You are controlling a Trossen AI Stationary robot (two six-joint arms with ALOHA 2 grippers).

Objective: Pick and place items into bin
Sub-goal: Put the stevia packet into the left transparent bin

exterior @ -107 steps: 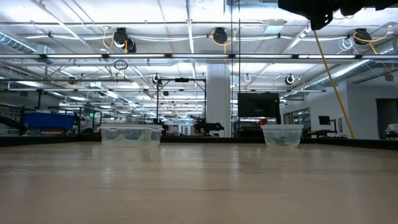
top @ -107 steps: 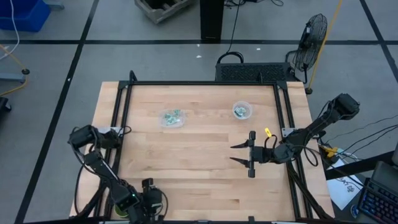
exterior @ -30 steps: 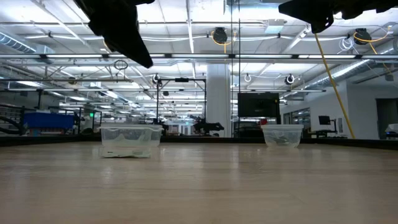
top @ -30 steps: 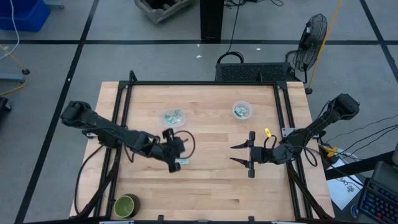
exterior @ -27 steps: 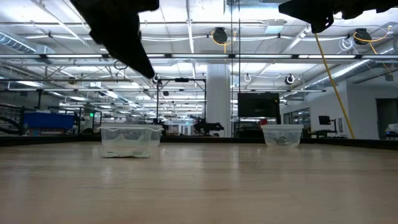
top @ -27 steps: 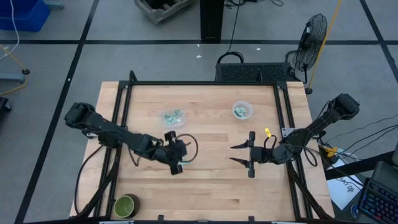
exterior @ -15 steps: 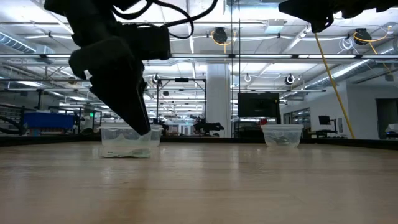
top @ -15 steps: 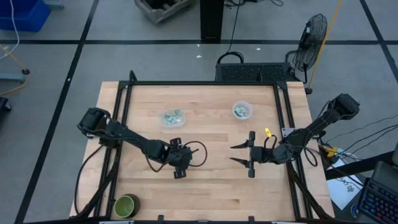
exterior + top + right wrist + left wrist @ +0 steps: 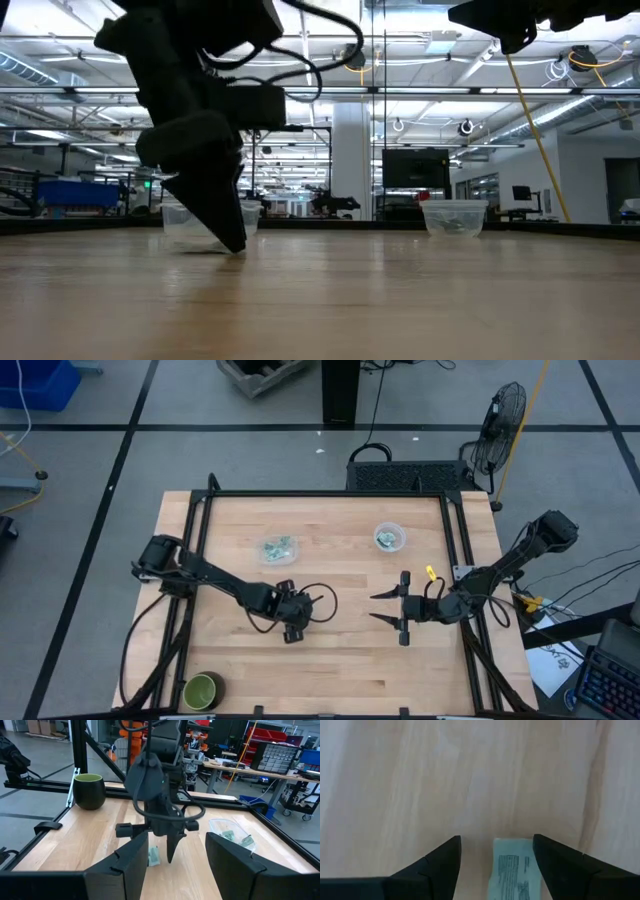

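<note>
My left gripper (image 9: 292, 628) points down with its tips at the table near the middle, open. One pale green-and-white packet (image 9: 515, 870) lies flat on the wood between its fingers, close beside one finger; the right wrist view shows the packet (image 9: 154, 856) next to the fingertips. In the high view the gripper hides it. My right gripper (image 9: 380, 607) hangs open above the table's right half, level, pointing left. More packets lie in a clear tub (image 9: 278, 549) and a clear round cup (image 9: 389, 538) farther back. My left gripper stands from above with one finger on either side of the packet (image 9: 510, 865), which lies flat on the table. One finger (image 9: 555, 865) is right at the packet's long edge; whether it touches, I cannot tell.
A dark green round bowl (image 9: 203, 690) stands at the near left corner. A black frame rail (image 9: 320, 494) runs round the table. Bare wood (image 9: 330, 670) lies between the two grippers and toward the near edge.
My left gripper has moved toward the table's right and away from the near edge, and its tips now reach the wood over the packet. The packet now lies where the wood was bare. My right arm has kept still.
</note>
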